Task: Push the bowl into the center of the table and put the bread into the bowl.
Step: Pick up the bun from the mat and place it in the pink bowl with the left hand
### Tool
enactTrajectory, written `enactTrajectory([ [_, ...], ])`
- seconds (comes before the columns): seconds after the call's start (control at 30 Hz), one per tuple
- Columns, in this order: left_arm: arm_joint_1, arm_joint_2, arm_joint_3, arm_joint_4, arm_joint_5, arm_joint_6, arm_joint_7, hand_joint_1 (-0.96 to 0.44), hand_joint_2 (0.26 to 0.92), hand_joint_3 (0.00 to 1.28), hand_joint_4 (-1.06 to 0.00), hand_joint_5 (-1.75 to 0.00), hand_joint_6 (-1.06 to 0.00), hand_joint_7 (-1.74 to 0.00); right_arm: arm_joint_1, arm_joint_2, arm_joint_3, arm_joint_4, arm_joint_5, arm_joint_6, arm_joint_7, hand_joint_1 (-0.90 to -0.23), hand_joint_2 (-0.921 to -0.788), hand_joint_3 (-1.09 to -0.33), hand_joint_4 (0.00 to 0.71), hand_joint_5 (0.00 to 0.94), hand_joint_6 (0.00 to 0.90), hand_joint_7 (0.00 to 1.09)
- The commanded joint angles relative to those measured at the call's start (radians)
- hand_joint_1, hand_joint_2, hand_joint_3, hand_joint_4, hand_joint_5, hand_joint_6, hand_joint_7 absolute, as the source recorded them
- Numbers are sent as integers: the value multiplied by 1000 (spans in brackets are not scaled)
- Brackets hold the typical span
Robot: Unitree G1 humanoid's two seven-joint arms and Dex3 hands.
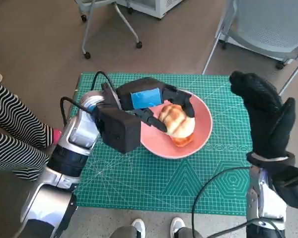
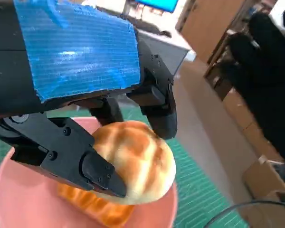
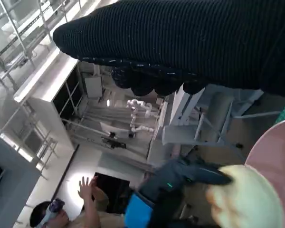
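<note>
We judge the job nearly done: the pink bowl (image 1: 198, 130) sits mid-worktop (image 1: 139, 183); our left hand (image 1: 149, 99) fingers (image 2: 85, 164) grip the bread roll (image 1: 176, 121) above it; our right hand (image 1: 265, 116) hangs empty, fingers apart; only release remains.

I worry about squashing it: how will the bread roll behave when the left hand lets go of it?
The bread roll looks puffy, so probably soft and light. Being rounded, it may rock slightly, though the pink bowl should contain it. The left hand fingers show no visible denting.

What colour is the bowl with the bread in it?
The bowl is pink, clearest in the head view.
</note>
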Motion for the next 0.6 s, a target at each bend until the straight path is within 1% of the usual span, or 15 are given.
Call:
enactTrajectory([
  [0.03,7,0,5,8,12,-20,24,-202,787,7,-370,-25,-474,-142,22,4,-2,6,-20,12,-17,-691,-921,-692,210,3,129,532],
  [0.13,19,0,14,12,-1,-25,30,-273,785,3,-296,-6,-432,-82,20,3,-3,4,-21,14,-19,-691,-921,-692,211,3,129,531],
  [0.2,27,0,25,12,-16,-22,31,-311,787,4,-268,-3,-409,-60,18,3,-4,2,-18,16,-19,-690,-921,-692,213,4,130,531],
  [0.37,45,8,65,-6,-61,-8,21,-383,802,9,-232,0,-364,-25,12,1,-4,4,-18,16,-22,-691,-921,-692,218,6,131,530],
  [0.43,54,13,84,-26,-82,8,13,-416,819,15,-219,0,-341,-11,10,-1,-6,6,-19,14,-22,-690,-921,-692,222,7,134,531],
  [0.6,90,33,133,-116,-130,71,5,-425,839,18,-193,0,-284,-2,3,-5,-12,16,-12,7,-15,-690,-921,-690,228,10,139,533],
])
